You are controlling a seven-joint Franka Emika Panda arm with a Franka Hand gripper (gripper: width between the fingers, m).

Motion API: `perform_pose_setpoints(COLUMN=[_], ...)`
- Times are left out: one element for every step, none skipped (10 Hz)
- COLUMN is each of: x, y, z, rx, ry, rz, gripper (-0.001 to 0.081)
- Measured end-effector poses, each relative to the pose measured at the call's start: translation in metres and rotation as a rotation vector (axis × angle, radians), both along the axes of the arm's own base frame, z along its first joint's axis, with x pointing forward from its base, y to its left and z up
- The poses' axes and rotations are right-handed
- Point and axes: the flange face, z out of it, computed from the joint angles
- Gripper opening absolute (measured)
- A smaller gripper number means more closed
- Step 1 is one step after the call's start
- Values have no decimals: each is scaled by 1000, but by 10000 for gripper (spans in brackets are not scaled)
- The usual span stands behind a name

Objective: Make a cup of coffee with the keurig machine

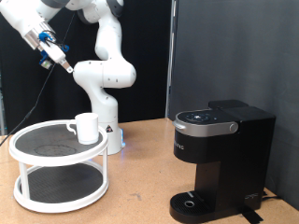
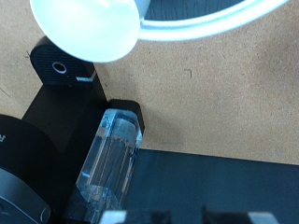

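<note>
Hovering high in the exterior view's upper left, the gripper (image 1: 67, 66) is small and blurred; whether its fingers are apart or together I cannot tell. The cup (image 1: 86, 127) sits on the top tier of a white two-tier rack (image 1: 37, 154) at lower left. The keurig machine (image 1: 220, 159) stands on the bench (image 1: 140, 187) at lower right, lid closed, its right edge in frame. In the wrist view the cup (image 2: 89, 28) is cropped by the frame's edge and the machine's clear water tank (image 2: 110, 159) shows; the fingertips are visible along the bottom edge there.
</note>
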Motion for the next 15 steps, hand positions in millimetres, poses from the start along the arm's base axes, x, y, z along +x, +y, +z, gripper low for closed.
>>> perform_pose_setpoints(x=[5,11,18,23,26,28,31,34,37,41,46,50,53,55,56], y=[5,9,10,9,6,3,-1,-6,-9,-11,-13,-13,-13,-13,-13], z=[1,3,4,4,3,3,3,2,-1,-6,-13,-23,-34,-45,-55], rx=[13,29,40,49,54,57,58,48,37,25,5,-16,-28,-33,-38], ry=[-8,-10,-8,-6,-2,4,8,6,8,18,35,56,73,81,84], rz=[-10,-28,-55,-73,-81,-88,-97,-111,-120,-122,-114,-101,-87,-74,-72], gripper=[0,0,0,0,0,0,0,0,0,0,0,0,113,113,248])
